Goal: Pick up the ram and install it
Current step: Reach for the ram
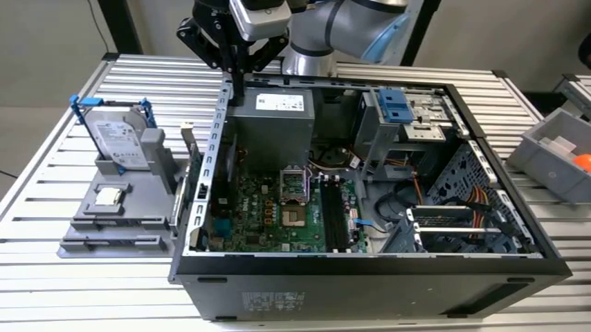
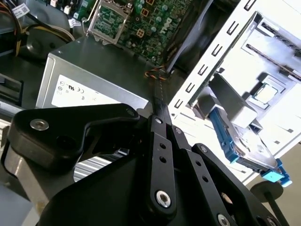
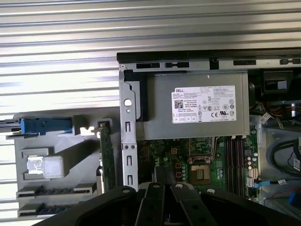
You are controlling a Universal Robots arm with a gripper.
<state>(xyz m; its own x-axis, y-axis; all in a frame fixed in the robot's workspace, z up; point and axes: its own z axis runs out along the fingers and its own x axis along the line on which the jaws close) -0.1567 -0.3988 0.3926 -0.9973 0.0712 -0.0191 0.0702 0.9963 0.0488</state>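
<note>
Slatted metal table [image 1: 55,283] w/ an open PC case [image 1: 369,283] and a grey fixture [image 1: 111,235] beside it. Ram [image 3: 107,155] stands on its long edge in the fixture, just beside the case wall: thin, narrow, dark green stick. Prob. light and stiff but fragile; best taken by the flat faces, mid-length. Gripper [image 1: 237,93] hangs over the power supply [image 1: 273,131], fingers pressed together, nothing btw them.

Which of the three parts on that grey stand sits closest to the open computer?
The ram, the thin green stick on edge beside the case; the blue-framed hard drive and square silver chip sit farther away.
</note>
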